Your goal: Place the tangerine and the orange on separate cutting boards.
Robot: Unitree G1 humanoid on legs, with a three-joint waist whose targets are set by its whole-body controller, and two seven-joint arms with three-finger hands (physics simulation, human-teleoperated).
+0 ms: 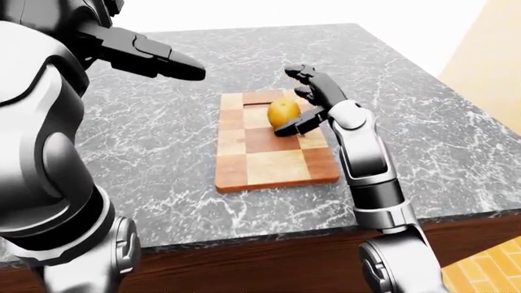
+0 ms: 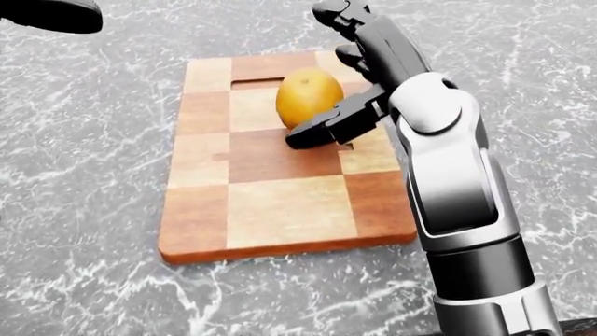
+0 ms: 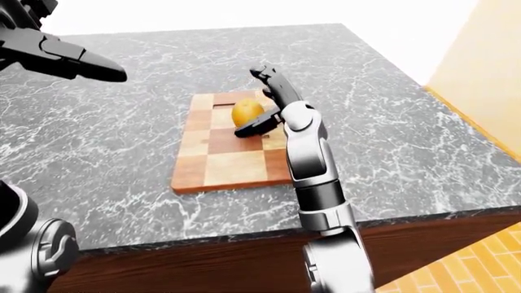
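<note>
A round orange-yellow fruit (image 2: 308, 98) rests on the upper part of a checkered wooden cutting board (image 2: 280, 210), just below the board's handle slot. My right hand (image 2: 322, 73) stands open around the fruit's right side. Its upper fingers (image 2: 341, 15) are lifted clear above the fruit and its thumb (image 2: 317, 129) lies low against the fruit's lower right. My left hand (image 1: 163, 60) hovers open, fingers stretched out, high over the counter at the left, away from the board. No second fruit or second board shows in any view.
The board lies on a grey marble counter (image 1: 423, 122). The counter's near edge (image 1: 269, 229) runs along the bottom of the eye views over a dark wood front. A beige wall (image 1: 488, 67) and wooden floor (image 1: 488, 268) lie at the right.
</note>
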